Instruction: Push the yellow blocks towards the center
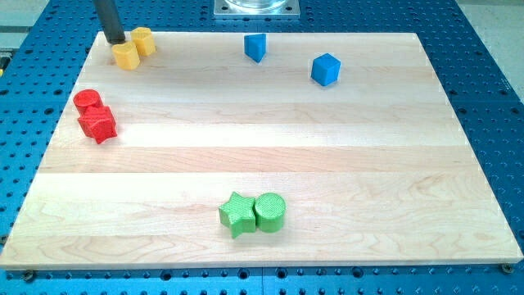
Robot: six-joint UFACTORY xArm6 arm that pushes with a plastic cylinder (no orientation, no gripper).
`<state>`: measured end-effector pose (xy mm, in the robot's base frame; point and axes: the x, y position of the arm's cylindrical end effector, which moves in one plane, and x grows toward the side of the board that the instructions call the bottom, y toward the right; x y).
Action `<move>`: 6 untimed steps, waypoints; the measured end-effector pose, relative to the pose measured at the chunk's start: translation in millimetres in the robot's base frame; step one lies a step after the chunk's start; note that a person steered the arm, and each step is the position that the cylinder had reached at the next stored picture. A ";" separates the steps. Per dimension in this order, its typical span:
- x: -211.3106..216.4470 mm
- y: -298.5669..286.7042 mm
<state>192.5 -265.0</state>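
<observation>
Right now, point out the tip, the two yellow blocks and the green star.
my tip [116, 40]: camera view, rod's lower end.
yellow blocks [126, 56]: camera view, top face of the nearer one.
green star [237, 213]: camera view, middle of its top face.

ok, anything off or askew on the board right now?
Nothing stands out. Both yellow blocks sit touching in the view's top-left corner, far from centre, with my tip just left of them. No block is tipped or off the board.

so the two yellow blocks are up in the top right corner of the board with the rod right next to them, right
Not quite: the camera view shows the two yellow blocks in the board's top left corner, not the top right. The rest holds: my tip is right next to them, on their left.
</observation>
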 end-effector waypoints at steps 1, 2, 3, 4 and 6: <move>-1.6 30.2; 37.9 74.9; 79.3 102.9; 1.8 80.2; 45.4 2.6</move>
